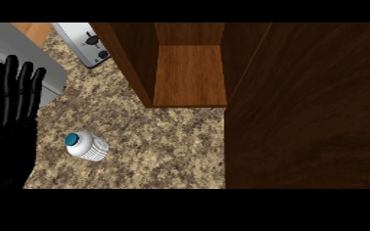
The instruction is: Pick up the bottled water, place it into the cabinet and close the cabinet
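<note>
closest to me, the left hand rests at the left edge of the counter, fingers straight, pointing up and slightly spread, holding nothing. just to its right, near but not touching, the water bottle sits on the speckled stone (white ribbed body, teal cap tipped toward the upper left). it is well apart from the cabinet, down and left of the opening. a broad dark wood panel fills the right side from front to back. further off, the cabinet stands open, its brown shelf showing between the side walls. beyond the hand lies a grey metal surface, and at the far back a silver cooktop lies just left of the cabinet.
</note>
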